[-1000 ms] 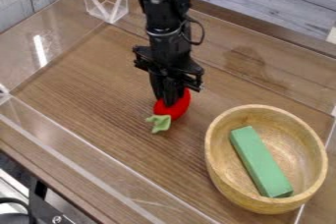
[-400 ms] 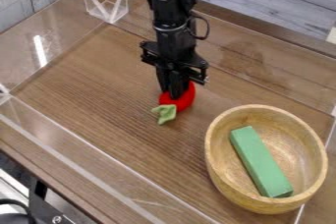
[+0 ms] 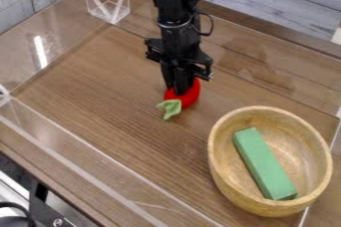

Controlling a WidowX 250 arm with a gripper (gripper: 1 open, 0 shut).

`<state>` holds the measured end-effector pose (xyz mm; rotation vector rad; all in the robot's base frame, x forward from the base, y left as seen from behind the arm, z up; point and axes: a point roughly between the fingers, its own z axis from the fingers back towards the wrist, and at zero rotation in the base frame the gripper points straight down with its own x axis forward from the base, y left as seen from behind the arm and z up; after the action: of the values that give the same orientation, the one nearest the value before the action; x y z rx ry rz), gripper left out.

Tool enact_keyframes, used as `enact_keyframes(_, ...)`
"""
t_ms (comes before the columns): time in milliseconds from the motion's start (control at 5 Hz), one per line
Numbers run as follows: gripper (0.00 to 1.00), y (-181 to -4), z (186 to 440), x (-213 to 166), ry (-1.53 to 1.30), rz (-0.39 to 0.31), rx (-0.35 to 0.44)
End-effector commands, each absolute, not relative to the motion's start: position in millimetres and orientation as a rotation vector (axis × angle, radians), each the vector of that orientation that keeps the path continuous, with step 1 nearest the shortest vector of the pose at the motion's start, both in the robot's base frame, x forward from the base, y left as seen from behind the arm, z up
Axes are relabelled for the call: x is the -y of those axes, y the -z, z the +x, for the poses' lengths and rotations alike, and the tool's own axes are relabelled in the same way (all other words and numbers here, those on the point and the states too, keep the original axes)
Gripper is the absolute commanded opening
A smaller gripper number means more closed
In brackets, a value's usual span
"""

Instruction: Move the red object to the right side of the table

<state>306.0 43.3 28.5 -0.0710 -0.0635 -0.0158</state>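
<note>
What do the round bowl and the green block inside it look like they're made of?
The round bowl looks like wood or bamboo, smooth with a soft sheen: its pale tan color and light rim suggest it. The green block could be painted wood, plastic or foam; its even color and flat, matte faces leave that open.

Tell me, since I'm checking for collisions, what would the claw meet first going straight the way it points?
Likely the red toy right at its tips, then the tabletop; the gap beneath is unclear.
</note>
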Motion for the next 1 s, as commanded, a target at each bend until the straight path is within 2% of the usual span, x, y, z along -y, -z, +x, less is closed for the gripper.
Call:
enact_keyframes(0, 1.0, -18.4, 306, -53, 0.01, -0.064, 0.059)
enact_keyframes(200, 0.0, -13.4, 302, -53, 0.008, -0.068, 0.046)
enact_keyframes(600, 0.0, -8.3, 293, -49, 0.008, -0.066, 0.017)
enact_keyframes(800, 0.0, -10.1, 301, -38, -0.002, -0.076, 0.019)
